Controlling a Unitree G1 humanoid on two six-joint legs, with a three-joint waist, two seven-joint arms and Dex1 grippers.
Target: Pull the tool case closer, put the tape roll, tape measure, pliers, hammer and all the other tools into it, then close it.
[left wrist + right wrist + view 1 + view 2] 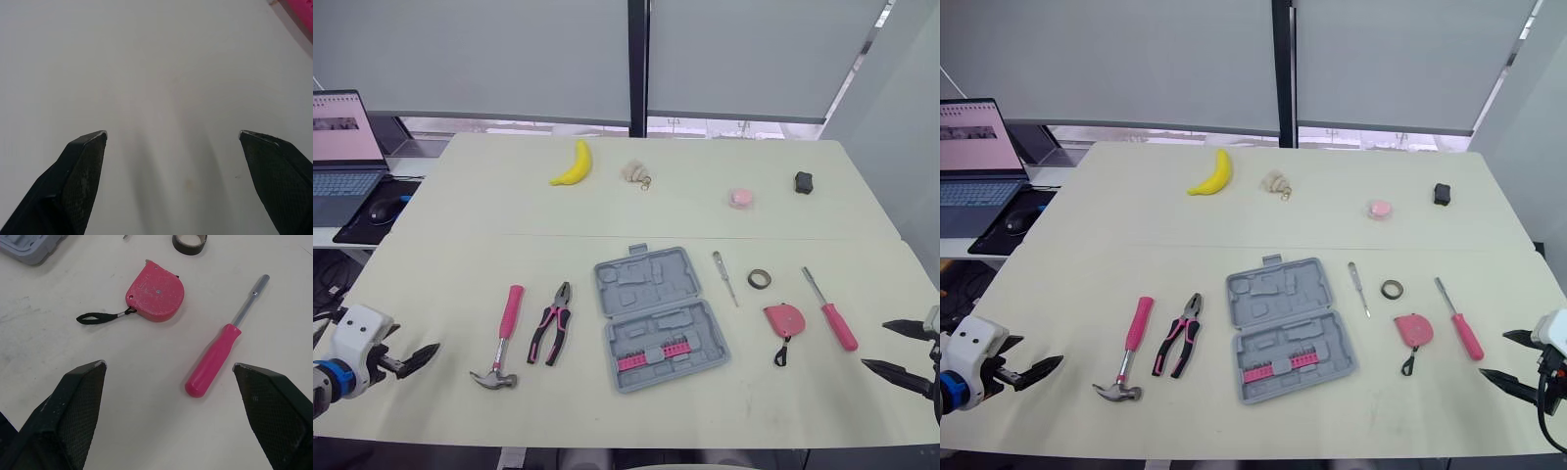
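Lying open and flat between the pliers (553, 333) and tape measure (784, 317), the tool case (658, 318) is looking rigid and light, likely sliding easily when gripped at its near rim. Left of the case, the left gripper (419, 358) is hovering spread and empty; right of it, past the screwdriver (835, 318), the right gripper (876, 345) is hanging equally wide, holding nothing

I count one case (651, 284), one hammer (512, 311), one pliers (553, 333), one tape roll (760, 279) and one tape measure (784, 319). There are two screwdrivers, a thin one (725, 278) and a pink one (832, 315). Farther off are one banana (574, 164), one laptop (342, 147) and one mouse (382, 211). Three small bits I can't name: a beige bit (634, 173), a pink bit (741, 199), a black bit (804, 182).
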